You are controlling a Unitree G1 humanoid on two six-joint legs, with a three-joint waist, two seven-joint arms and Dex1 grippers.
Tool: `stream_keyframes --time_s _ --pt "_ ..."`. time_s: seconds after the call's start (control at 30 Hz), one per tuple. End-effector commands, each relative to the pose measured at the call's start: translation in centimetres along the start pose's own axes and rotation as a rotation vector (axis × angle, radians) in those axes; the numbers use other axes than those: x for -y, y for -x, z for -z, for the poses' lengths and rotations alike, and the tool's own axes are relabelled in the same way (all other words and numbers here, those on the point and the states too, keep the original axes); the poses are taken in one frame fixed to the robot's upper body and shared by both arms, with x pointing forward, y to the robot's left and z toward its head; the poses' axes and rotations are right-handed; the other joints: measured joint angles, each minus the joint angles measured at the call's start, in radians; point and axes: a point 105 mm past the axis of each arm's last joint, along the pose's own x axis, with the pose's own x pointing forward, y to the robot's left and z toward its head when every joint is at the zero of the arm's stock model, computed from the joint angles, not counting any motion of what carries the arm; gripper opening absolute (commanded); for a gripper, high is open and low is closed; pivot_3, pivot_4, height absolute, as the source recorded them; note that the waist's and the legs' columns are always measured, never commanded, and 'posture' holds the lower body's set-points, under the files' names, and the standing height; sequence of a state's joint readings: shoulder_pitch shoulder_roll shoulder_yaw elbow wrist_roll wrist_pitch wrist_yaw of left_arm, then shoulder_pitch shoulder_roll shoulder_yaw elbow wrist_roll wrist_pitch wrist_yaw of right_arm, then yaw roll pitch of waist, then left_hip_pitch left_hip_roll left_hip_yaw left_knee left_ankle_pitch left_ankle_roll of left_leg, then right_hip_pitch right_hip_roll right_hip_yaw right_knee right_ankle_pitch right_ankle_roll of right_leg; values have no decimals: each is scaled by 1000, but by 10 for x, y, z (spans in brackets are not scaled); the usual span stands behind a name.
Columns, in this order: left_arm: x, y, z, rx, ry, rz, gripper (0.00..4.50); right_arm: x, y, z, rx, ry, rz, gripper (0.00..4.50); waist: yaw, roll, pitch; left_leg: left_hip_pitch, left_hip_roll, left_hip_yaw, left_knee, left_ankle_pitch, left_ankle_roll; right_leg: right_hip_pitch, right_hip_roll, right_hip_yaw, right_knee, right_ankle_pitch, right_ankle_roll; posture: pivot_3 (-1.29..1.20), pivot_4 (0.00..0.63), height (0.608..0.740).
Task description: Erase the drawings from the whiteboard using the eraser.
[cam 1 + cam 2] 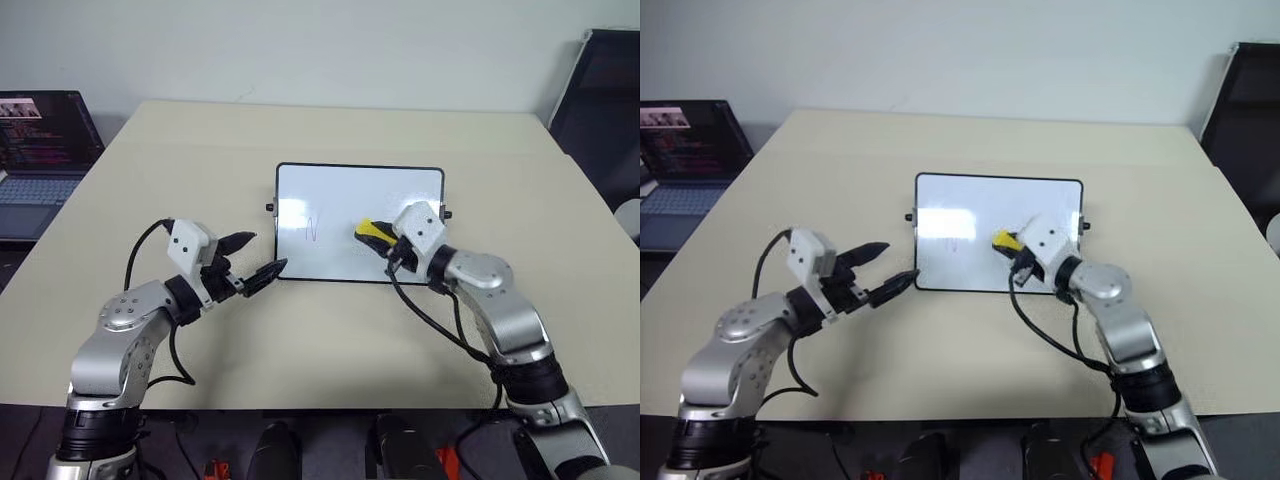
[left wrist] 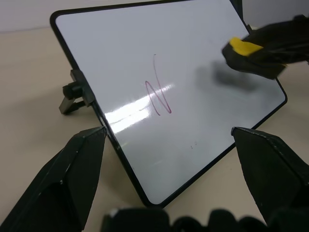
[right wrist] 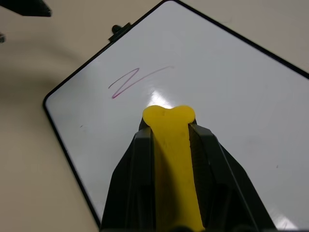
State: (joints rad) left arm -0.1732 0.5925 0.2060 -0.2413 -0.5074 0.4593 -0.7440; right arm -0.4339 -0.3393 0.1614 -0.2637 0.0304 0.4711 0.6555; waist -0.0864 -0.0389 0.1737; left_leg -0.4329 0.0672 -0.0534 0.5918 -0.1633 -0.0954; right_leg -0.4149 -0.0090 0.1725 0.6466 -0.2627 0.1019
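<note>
Gripping the eraser (image 3: 171, 145), right pincer (image 1: 372, 235) hovers over whiteboard (image 1: 340, 190).

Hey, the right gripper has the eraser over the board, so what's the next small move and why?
Probably slide the eraser toward the robot's left, across the whiteboard onto the N-shaped squiggle. That is the one mark I can see on the board, the right gripper already clamps the eraser, and the open left gripper waits at the board's corner.

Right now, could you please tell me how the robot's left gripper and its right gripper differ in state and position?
The left gripper has its black fingers spread open and holds nothing; the right gripper is shut on the small yellow eraser. The left one sits beside the left edge of the glossy white whiteboard; the right one is over the board's right part, beside the remaining N-shaped drawing. Both point toward the board.
</note>
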Motion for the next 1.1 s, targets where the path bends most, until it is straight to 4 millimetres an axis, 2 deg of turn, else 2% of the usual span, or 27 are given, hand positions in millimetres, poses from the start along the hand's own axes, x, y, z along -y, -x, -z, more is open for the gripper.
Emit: stream_keyframes --time_s 0.03,0.27,0.4,0.73,1.0,1.1 --pt "0 7 -20 61 -27 -18 4500 -9 15 -15 80 -13 -37 673 0 0 0 0 0 0 0 0 0 0 0 0 0 0 -1 0 150 740" --pt "4 11 -25 74 -6 -38 4500 -26 22 -14 145 -70 -62 673 -1 0 0 0 0 0 2 0 0 0 0 0 0 0 -2 0 150 740" --pt "4 11 -28 78 -7 -41 4500 -31 20 -20 198 -84 -62 673 -1 0 0 1 0 0 2 0 0 0 0 0 1 0 -3 0 150 740" --pt "0 17 -29 90 -7 -69 4500 -37 19 -18 214 -100 -99 673 -1 0 0 1 0 0 2 0 0 0 0 0 0 0 -3 0 150 740" --pt "-7 26 -18 84 -10 -118 4500 -38 9 -17 208 -62 -91 673 -1 0 0 1 0 0 2 0 0 0 0 0 0 0 -3 0 150 740" --pt "-11 30 -12 63 -18 -135 4500 -33 -3 -23 212 -10 -65 673 -4 0 0 1 0 0 2 0 0 0 0 0 0 0 -3 0 150 740"
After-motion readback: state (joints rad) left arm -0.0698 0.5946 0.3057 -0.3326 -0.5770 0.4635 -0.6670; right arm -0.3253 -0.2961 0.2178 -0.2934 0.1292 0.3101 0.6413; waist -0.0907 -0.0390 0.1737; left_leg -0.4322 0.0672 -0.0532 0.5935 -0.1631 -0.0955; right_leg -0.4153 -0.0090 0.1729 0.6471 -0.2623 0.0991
